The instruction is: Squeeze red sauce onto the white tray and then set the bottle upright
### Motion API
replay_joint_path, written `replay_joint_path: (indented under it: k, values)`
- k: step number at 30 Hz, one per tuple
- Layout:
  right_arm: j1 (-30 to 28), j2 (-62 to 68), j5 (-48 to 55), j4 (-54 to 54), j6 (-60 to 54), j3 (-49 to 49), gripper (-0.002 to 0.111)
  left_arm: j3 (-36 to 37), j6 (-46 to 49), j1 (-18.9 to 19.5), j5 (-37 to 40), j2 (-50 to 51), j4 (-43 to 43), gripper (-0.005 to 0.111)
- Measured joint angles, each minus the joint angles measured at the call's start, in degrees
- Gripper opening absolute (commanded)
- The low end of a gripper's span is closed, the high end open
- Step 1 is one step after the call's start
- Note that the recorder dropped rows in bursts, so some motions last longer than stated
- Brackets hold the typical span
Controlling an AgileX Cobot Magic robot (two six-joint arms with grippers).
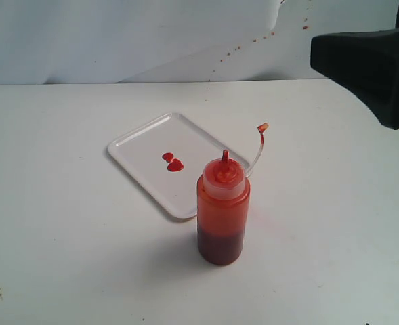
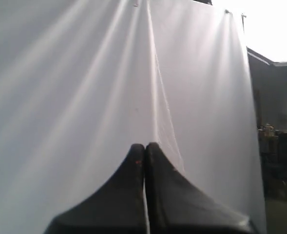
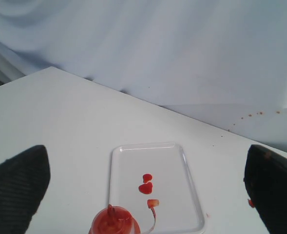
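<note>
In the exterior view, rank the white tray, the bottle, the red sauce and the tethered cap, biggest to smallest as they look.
1. white tray
2. bottle, though it is nearer the camera, which enlarges it
3. red sauce, both blobs together
4. tethered cap

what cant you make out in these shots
bottle: right wrist view, body cut off by the bottom edge.
white tray: exterior view, near rim partly hidden behind the bottle.
right pincer: exterior view, blurred, cut by the right edge.
left pincer: left wrist view shows only white cloth and part of a dark room behind it, so its place is unknown.
</note>
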Motion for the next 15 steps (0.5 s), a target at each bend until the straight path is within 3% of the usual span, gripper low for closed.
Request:
replay_joint_path:
  k: [4,7,10,15]
  values:
    - [0.0,0.0,0.0,0.0,0.0,0.0,0.105,4.55,34.52,0.0,8.58,0.0,-37.91,0.0]
    - [0.0,0.0,0.0,0.0,0.0,0.0,0.105,7.69,57.95,0.0,16.8,0.0,-57.59,0.0]
    - [0.0,0.0,0.0,0.0,0.0,0.0,0.105,10.26,67.11,0.0,22.61,0.0,-65.22,0.0]
    - [0.0,0.0,0.0,0.0,0.0,0.0,0.105,13.11,70.5,0.0,24.48,0.0,-67.61,0.0]
